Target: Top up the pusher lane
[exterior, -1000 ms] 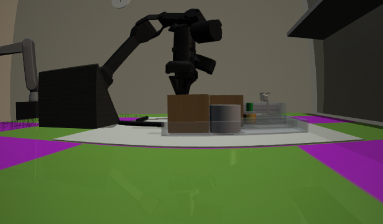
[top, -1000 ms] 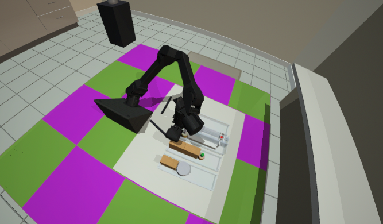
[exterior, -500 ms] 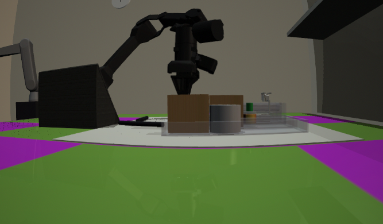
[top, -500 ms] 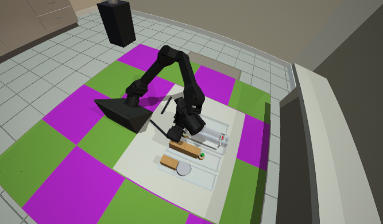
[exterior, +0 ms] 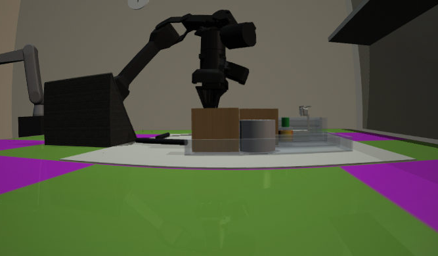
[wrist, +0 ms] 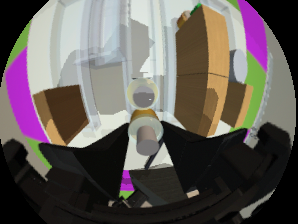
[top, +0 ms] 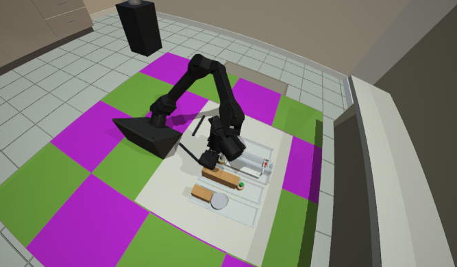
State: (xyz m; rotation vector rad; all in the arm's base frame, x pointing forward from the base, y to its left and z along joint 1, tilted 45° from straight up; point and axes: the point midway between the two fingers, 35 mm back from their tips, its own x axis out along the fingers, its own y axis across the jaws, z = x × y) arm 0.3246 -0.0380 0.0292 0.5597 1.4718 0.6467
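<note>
A grey cylinder [top: 219,201] [exterior: 257,136] [wrist: 238,66] is flanked by a short wooden block [top: 201,193] [exterior: 215,130] [wrist: 236,104] at ten o'clock; a green-capped jar [top: 240,185] [exterior: 285,122] [wrist: 184,19] is seen at two.

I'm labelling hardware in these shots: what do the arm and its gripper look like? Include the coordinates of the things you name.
The arm [top: 227,92] [exterior: 139,57] is black, with slim links and chunky joints. The gripper [exterior: 210,106] [wrist: 144,124] is black too, with two broad fingers tapering towards their tips. No markings stand out.

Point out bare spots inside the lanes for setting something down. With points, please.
Best: the outer clear lane [top: 254,226] [exterior: 349,145], between the grey tin [top: 218,200] [exterior: 257,136] [wrist: 240,66] and the far end wall. Smaller: the next lane, past the green-capped jar [top: 240,187] [exterior: 285,132] [wrist: 183,20]. Crowded: around the fingers [exterior: 205,98], with two jars close by.
</note>
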